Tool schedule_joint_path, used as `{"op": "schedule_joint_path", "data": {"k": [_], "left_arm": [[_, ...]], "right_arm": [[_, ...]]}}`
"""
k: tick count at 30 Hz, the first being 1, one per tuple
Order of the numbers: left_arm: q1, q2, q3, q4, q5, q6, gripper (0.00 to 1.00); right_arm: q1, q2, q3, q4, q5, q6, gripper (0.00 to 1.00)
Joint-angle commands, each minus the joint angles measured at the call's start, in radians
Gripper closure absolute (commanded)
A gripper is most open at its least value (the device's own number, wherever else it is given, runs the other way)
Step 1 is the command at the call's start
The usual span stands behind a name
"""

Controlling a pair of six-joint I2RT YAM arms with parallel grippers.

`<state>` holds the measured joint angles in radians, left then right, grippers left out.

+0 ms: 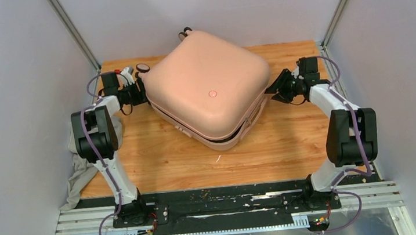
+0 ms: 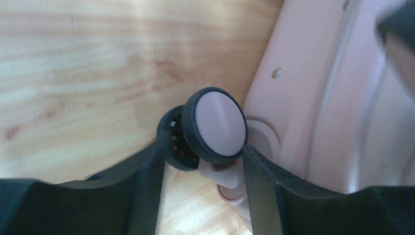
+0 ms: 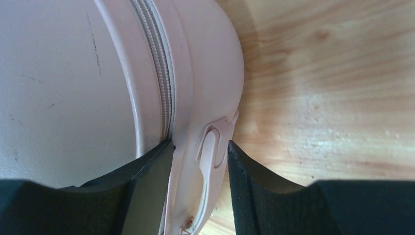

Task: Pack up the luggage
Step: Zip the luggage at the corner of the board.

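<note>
We see the pink suitcase [image 1: 208,88] lying flat at the back of the desk [image 1: 163,157].
Left jaws straddle a wheel [image 2: 219,125], right jaws straddle its zipped rim [image 3: 193,122]; we cannot tell whether either clamps.

Wooden table [image 1: 164,163] fills the middle; a grey cloth [image 1: 78,178] droops off its edge at eight o'clock, pale walls [image 1: 10,86] all round.
</note>
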<state>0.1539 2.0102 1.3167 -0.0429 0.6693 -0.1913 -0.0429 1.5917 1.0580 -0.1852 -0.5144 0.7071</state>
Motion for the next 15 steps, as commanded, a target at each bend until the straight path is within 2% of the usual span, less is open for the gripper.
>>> {"op": "schedule_joint_path", "data": {"k": [1,7,12,15], "left_arm": [[-0.053,-0.120,-0.112,-0.139,0.206,0.083,0.44],[0.053,-0.274,-0.196,-0.264,0.220,0.147,0.43],[0.171,-0.357,-0.137,-0.559,0.150,0.346,0.39],[0.237,-0.419,-0.138,-0.703,0.091,0.486,0.35]], "right_arm": [[0.135,0.066,0.080,0.079,-0.145,0.026,0.50],[0.235,0.132,0.147,0.073,-0.172,-0.006,0.51],[0.232,0.096,0.105,0.064,-0.136,-0.053,0.51],[0.202,0.061,0.099,-0.003,-0.096,-0.121,0.49]]}}
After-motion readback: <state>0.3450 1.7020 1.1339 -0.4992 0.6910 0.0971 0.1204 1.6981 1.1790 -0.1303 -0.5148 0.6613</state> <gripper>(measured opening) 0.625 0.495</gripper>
